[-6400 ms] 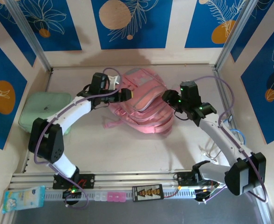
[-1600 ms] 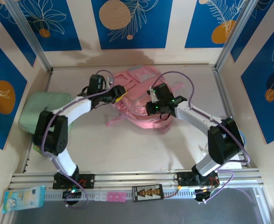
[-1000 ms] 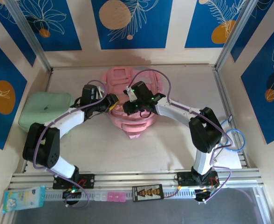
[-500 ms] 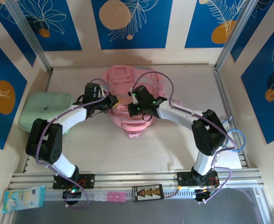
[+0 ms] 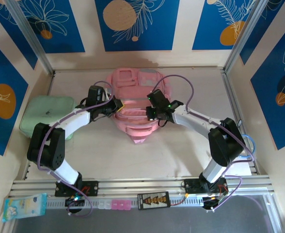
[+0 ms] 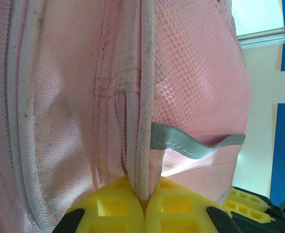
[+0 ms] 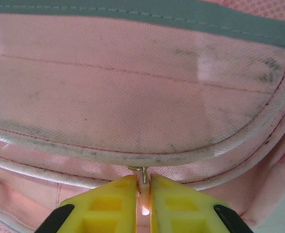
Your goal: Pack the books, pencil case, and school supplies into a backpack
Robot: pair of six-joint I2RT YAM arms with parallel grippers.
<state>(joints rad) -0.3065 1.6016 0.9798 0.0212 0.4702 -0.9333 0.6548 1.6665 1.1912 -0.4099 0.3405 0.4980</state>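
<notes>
Your table (image 5: 113, 155) is a pale, plain surface, walled at the left, far and right sides, with an aluminium rail (image 5: 133, 183) along its near edge. Items found lying directly on it:

- A pink backpack (image 5: 135, 127), centred and toward the far wall, its narrow end pointing at the near edge.
- A mint-green soft case (image 5: 43, 114), flat by the left wall, well apart from the backpack.
- A blue loop (image 5: 252, 144) by the right wall; you cannot tell what it is.
</notes>
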